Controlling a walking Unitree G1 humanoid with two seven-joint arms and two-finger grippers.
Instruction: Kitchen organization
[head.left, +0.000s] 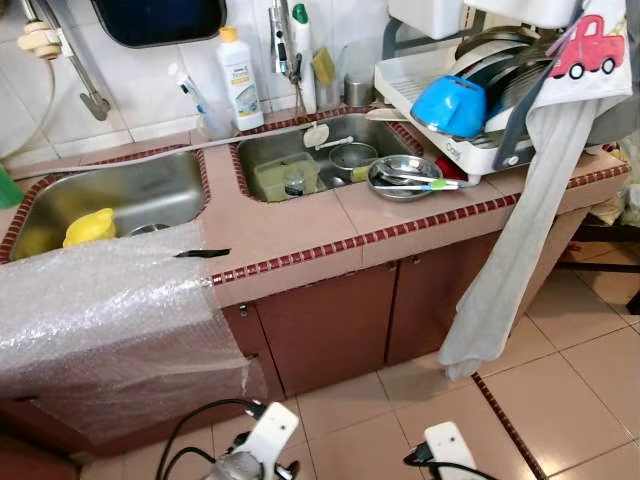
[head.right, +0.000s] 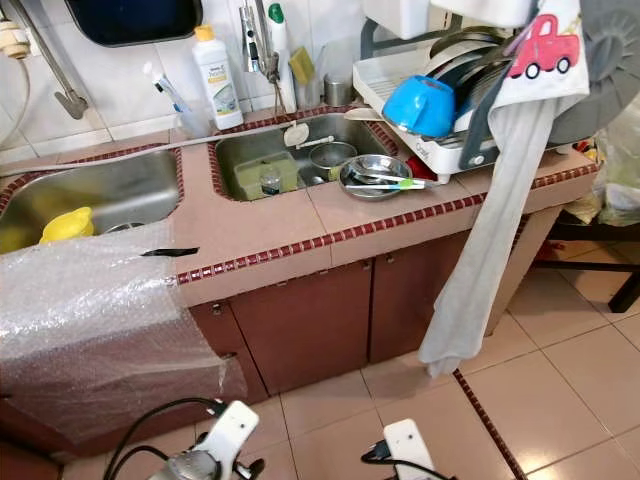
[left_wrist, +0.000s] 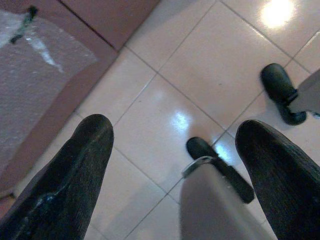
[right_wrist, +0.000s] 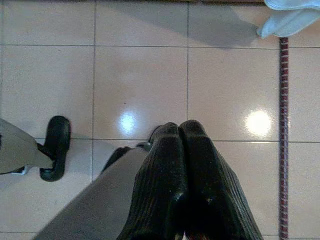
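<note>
A tiled counter (head.left: 300, 225) holds two steel sinks. The right sink (head.left: 330, 150) has a green tub (head.left: 282, 177), a small pot (head.left: 352, 157) and a steel bowl with utensils (head.left: 403, 177) on its rim. A yellow object (head.left: 89, 226) lies in the left sink (head.left: 110, 195). A white dish rack (head.left: 480, 90) at the right holds a blue bowl (head.left: 450, 104) and plates. Both arms hang low over the floor. My left gripper (left_wrist: 172, 145) is open with nothing between its fingers. My right gripper (right_wrist: 181, 150) is shut, holding nothing.
Bubble wrap (head.left: 110, 320) drapes over the counter's left front. A grey towel (head.left: 520, 240) hangs from the rack down to the floor. Bottles (head.left: 240, 75) stand against the wall. Brown cabinet doors (head.left: 330, 320) face me across a tiled floor (head.left: 560, 390).
</note>
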